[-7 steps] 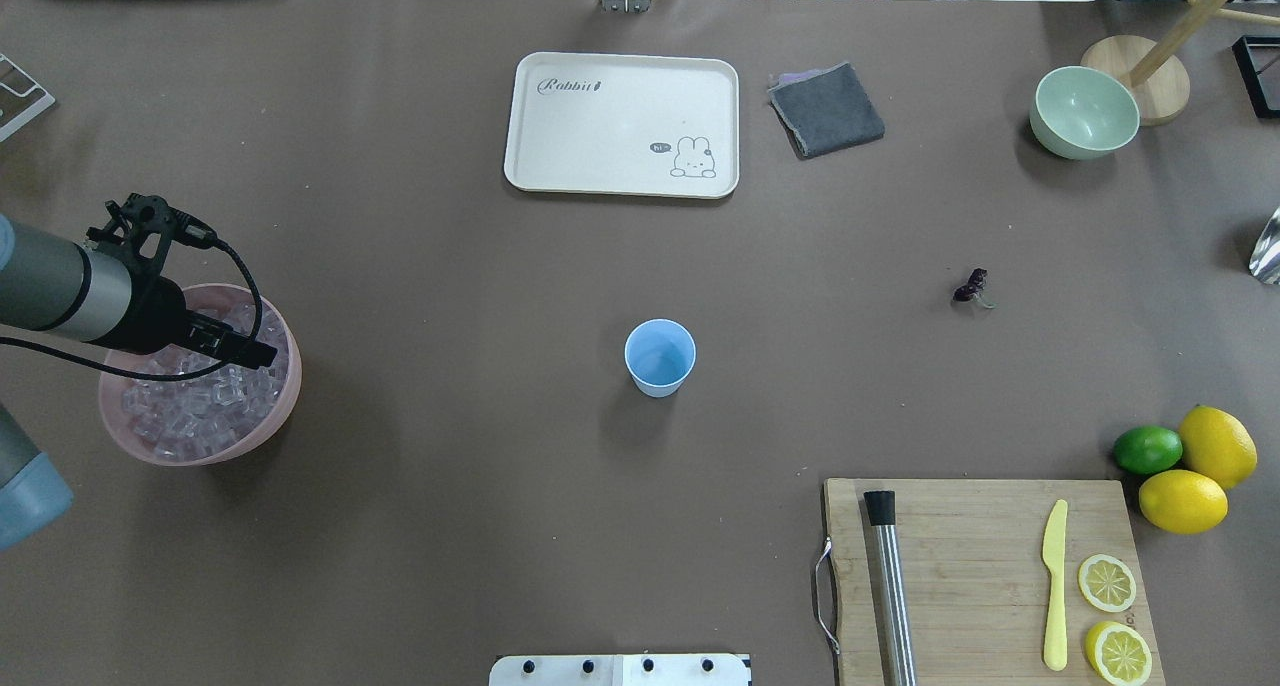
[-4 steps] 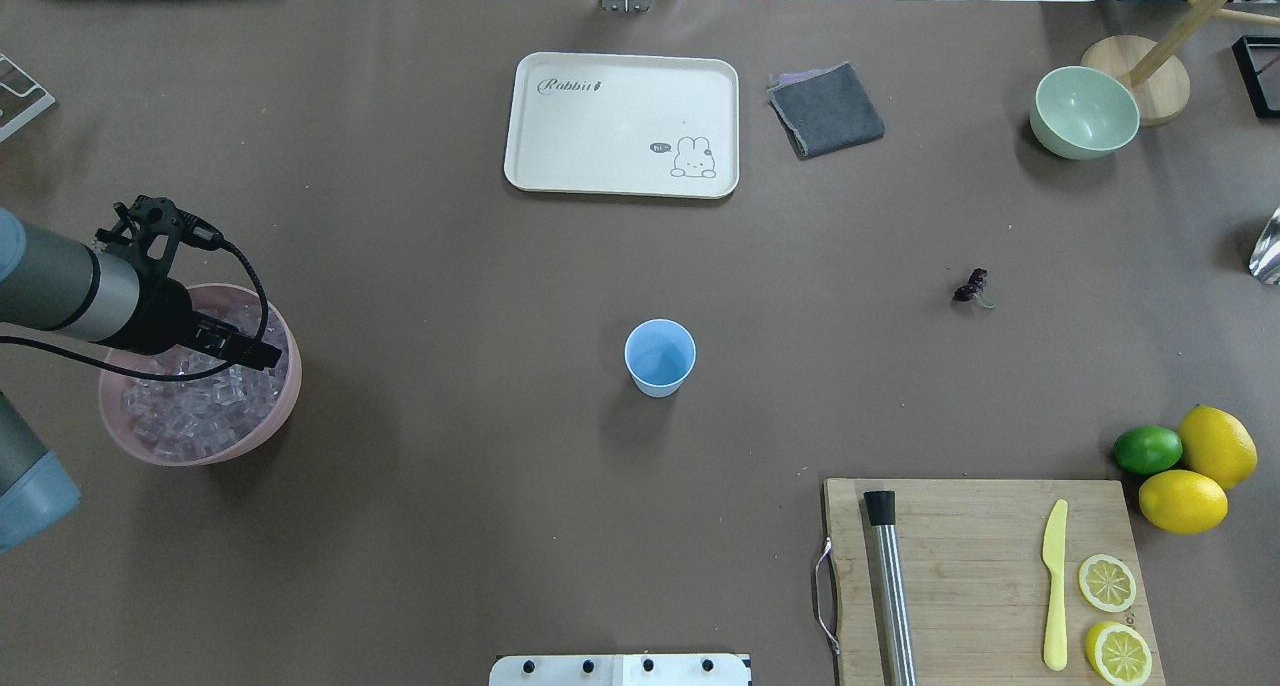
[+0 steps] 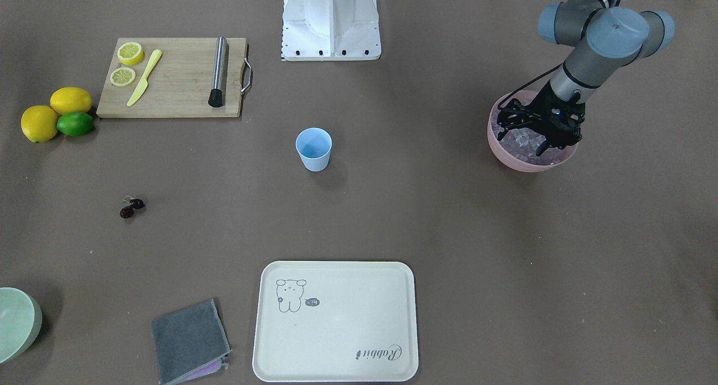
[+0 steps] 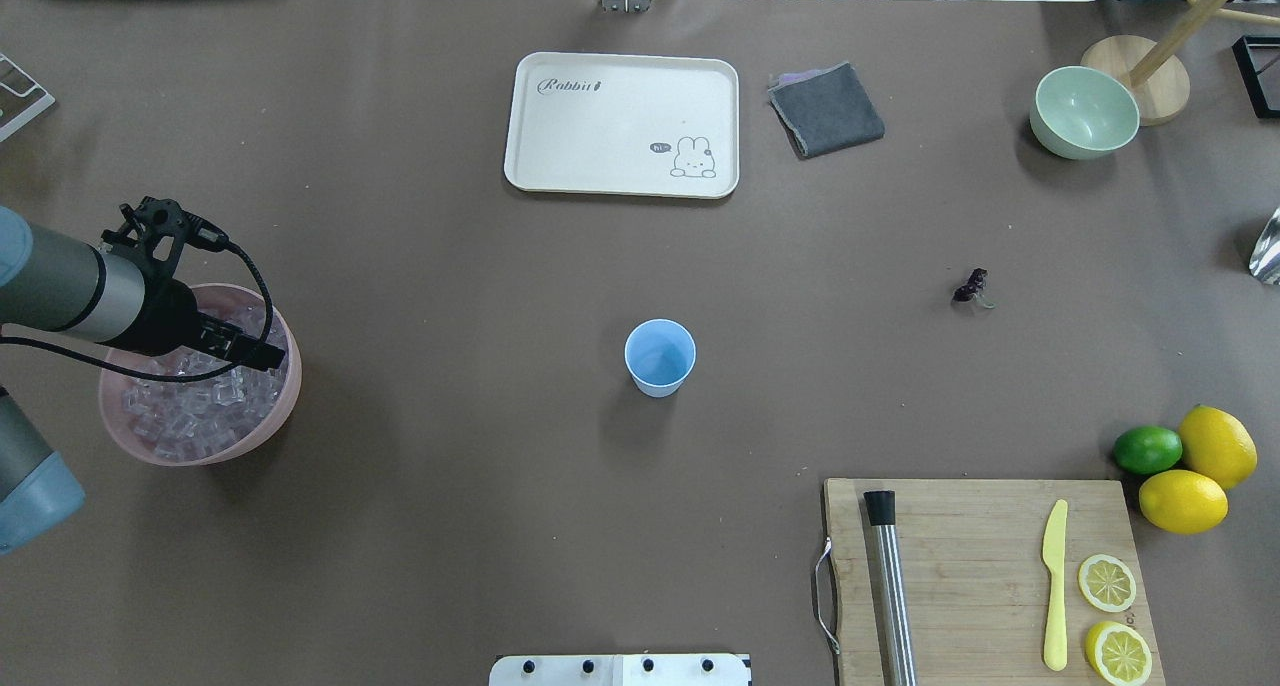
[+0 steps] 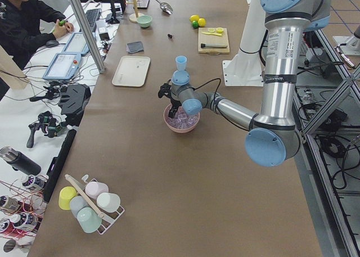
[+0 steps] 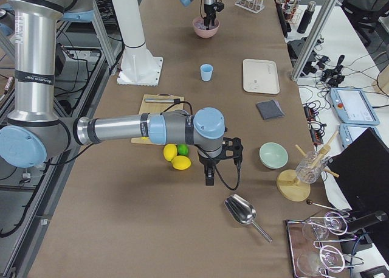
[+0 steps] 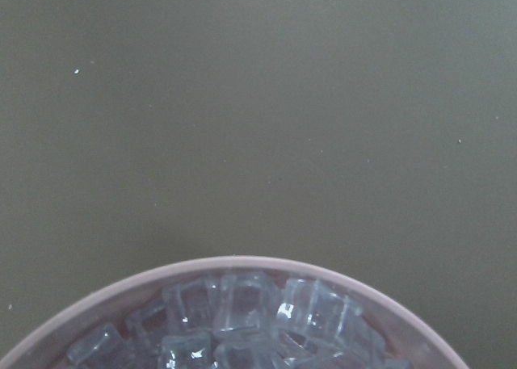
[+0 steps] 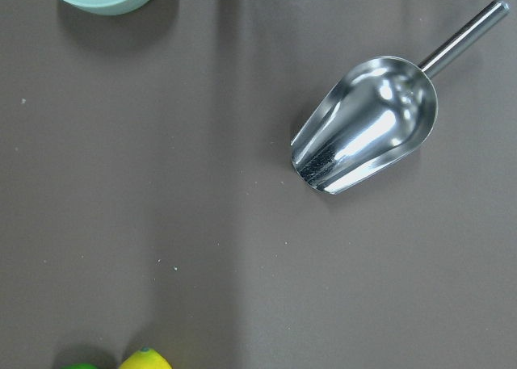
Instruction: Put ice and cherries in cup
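The light blue cup (image 4: 660, 356) stands upright and empty at mid-table, also in the front view (image 3: 313, 147). The ice (image 4: 185, 416) fills a pink bowl (image 4: 290, 391) at the left edge and shows close up in the left wrist view (image 7: 242, 312). My left gripper (image 4: 240, 346) points down into that bowl over the ice; its fingers look spread in the front view (image 3: 521, 141). The cherries (image 4: 971, 287) lie on the table to the right of the cup. My right gripper (image 6: 209, 179) shows only in the right side view, low over the table near the lemons; it is open.
A metal scoop (image 8: 367, 127) lies under the right wrist. A cream tray (image 4: 620, 124), a grey cloth (image 4: 826, 109) and a pale green bowl (image 4: 1084, 112) sit at the far side. A cutting board (image 4: 980, 556) with knife, muddler and lemon slices is near right, beside lemons and a lime (image 4: 1147, 449).
My left arm has shifted slightly to the right over the pink bowl. Nothing else has moved.
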`<state>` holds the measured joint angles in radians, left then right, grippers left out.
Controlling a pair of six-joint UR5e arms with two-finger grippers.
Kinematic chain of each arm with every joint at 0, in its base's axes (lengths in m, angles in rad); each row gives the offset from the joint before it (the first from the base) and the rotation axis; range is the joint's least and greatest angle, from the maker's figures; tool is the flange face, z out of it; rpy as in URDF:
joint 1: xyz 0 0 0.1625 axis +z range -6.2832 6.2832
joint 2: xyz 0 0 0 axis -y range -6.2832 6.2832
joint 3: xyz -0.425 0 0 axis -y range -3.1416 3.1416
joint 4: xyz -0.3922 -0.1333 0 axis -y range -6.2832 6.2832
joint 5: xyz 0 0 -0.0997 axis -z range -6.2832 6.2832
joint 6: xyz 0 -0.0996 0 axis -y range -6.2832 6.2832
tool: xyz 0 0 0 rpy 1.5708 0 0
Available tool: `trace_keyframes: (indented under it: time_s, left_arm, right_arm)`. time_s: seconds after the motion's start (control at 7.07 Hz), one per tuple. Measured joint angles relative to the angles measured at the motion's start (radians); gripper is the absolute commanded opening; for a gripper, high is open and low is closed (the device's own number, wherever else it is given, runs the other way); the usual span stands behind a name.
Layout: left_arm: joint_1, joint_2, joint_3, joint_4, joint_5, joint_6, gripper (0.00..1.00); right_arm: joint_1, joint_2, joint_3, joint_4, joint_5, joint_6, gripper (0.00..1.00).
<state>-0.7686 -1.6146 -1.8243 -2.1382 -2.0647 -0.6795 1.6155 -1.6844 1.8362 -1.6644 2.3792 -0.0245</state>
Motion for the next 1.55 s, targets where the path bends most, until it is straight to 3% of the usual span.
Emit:
trace_keyframes:
  time_s: [0.28,0.85,0.99,1.27,1.41,1.55]
  left_arm:
    - [0.000,0.006,0.000,0.000,0.000,0.000,0.75]
    - [-0.001,0.013,-0.002,0.000,-0.004,0.000,0.32]
    - [-0.001,0.013,-0.004,0.000,-0.006,0.000,0.16]
    - [-0.004,0.014,-0.009,0.000,-0.008,0.000,0.01]
    - [-0.007,0.014,-0.010,0.000,-0.008,0.000,0.07]
    - [-0.010,0.015,-0.014,0.000,-0.009,0.000,0.68]
  right_arm:
    - [0.001,0.000,0.011,-0.001,0.001,0.000,1.00]
    - [0.001,0.000,0.014,-0.002,0.003,0.000,1.00]
    - [0.001,0.000,0.014,-0.002,0.003,0.000,1.00]
    - [0.001,0.000,0.014,-0.002,0.003,0.000,1.00]
    - [0.001,0.000,0.014,-0.002,0.003,0.000,1.00]
    - [0.001,0.000,0.014,-0.003,0.003,0.000,1.00]
